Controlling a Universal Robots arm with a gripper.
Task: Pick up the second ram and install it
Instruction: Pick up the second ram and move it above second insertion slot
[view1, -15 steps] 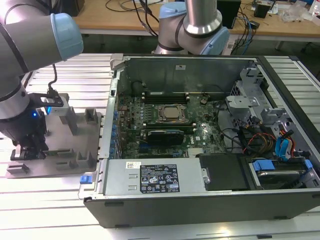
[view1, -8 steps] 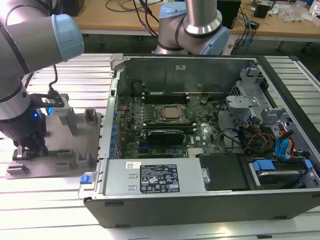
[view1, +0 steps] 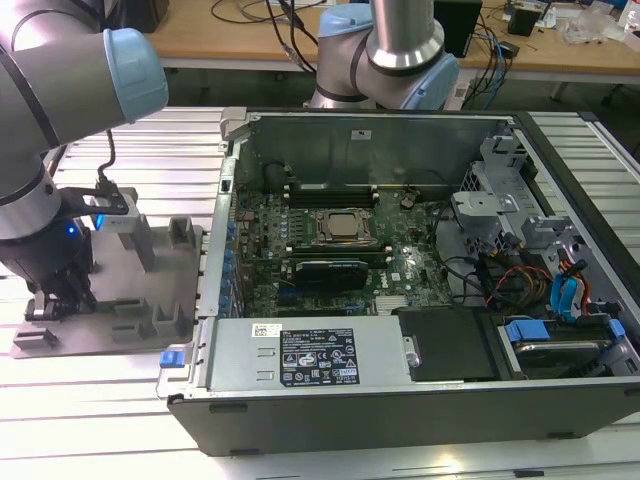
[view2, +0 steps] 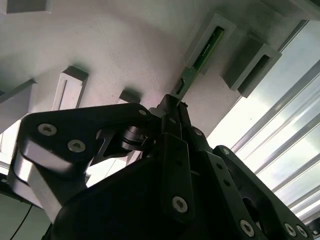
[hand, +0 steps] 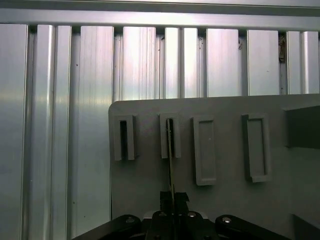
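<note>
PICKING THE STICK: At the exterior view's lower left, the gripper (view1: 58, 300) bears down on the grey holder tray (view1: 150, 300) beside the open computer case (view1: 370, 140). In both wrist views its jaws are pinched on the middle of the second ram (view2: 214, 40) (hand: 170, 147). The stick's far end sits on edge in a raised slot (hand: 170, 131), apparently to keep it upright for grasping.
</note>
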